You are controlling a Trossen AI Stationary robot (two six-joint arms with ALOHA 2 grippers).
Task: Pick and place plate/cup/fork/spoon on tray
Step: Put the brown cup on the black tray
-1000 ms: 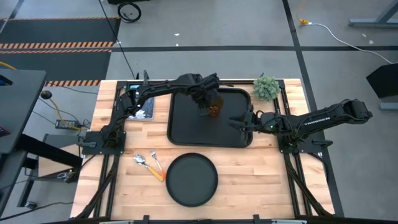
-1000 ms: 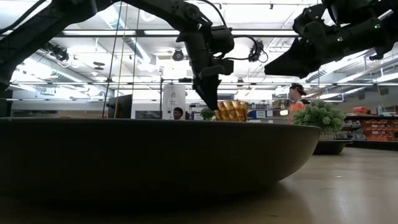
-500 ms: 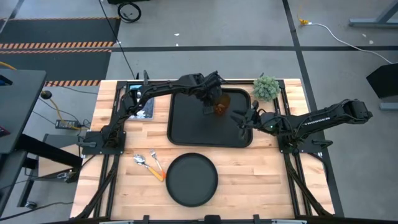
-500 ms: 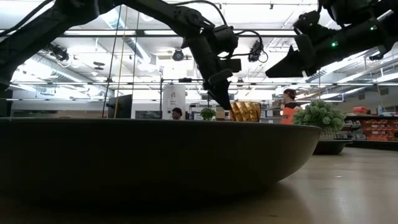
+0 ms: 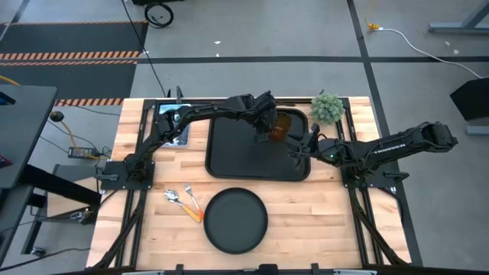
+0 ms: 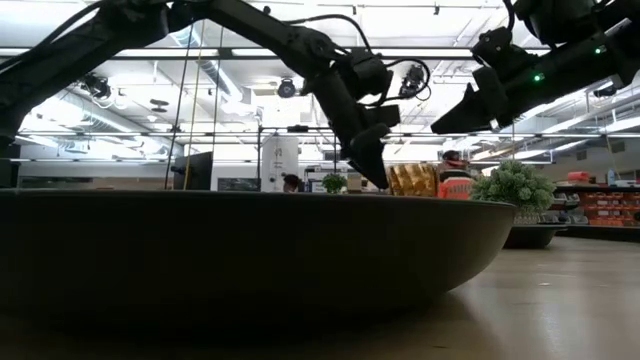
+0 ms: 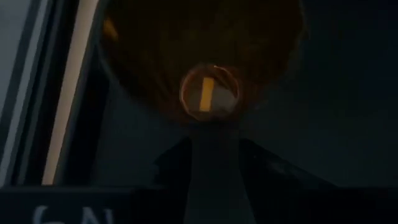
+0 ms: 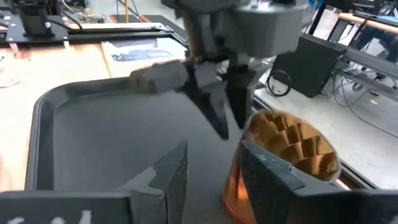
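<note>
The amber cup stands upright over the far right part of the black tray; it also shows in the right wrist view. My left gripper reaches in from the table's left and is at the cup's rim. My right gripper is open and empty over the tray's right edge, with the cup just beyond its fingers. The round black plate lies flat on the table near the front edge. The orange-handled fork and spoon lie side by side to the plate's left. My left gripper is part open against the cup's rim, on the side toward the table's left. The fingers come from above, slanting down. One fingertip meets the rim and the other stands outside the wall; whether one is inside cannot be told. The cup stays upright, its base hidden.
A small green potted plant stands off the tray's far right corner, close to the cup. Printed sheets lie left of the tray. The plate's rim fills the front of the low view. People show in the room behind.
My left gripper has gone toward the table's right edge, across the tray toward the plant. The cup has gone with it and stayed upright.
</note>
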